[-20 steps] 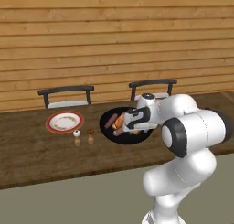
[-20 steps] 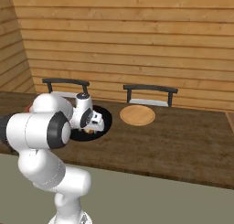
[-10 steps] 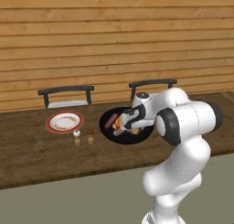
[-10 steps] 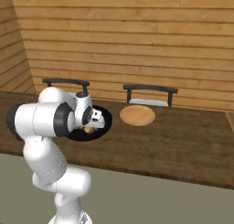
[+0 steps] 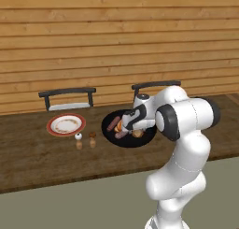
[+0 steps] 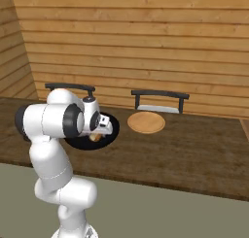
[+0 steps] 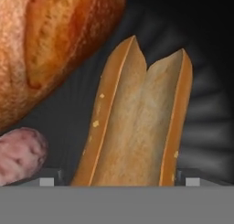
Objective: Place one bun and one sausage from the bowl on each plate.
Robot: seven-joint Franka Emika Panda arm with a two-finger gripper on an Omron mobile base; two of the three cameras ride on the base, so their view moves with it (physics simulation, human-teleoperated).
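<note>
The black bowl (image 5: 108, 132) sits mid-counter with my gripper (image 5: 128, 126) lowered into it. Up close, a pale tan split bun (image 7: 137, 127) lies lengthwise between my fingertips (image 7: 46, 181), which stand wide on either side of its near end with gaps, so the gripper (image 7: 119, 182) is open. A golden-orange bun (image 7: 55, 45) lies beside it, and a sausage (image 7: 18, 154) end shows by the left tip. Two sausages (image 5: 112, 124) lie on the bowl's left side. The red-rimmed white plate (image 5: 66, 124) is left of the bowl, and the tan plate (image 6: 146, 122) is right of the bowl (image 6: 114, 126).
Salt and pepper shakers (image 5: 85, 140) stand between the white plate and the bowl. Two dark chairs (image 5: 67, 97) stand behind the counter against the wooden wall. The counter's front edge (image 5: 70, 179) runs just before my base.
The hand has shifted a little left at the bowl, over the tan bun, while the elbow swung round. The food and plates have not moved.
</note>
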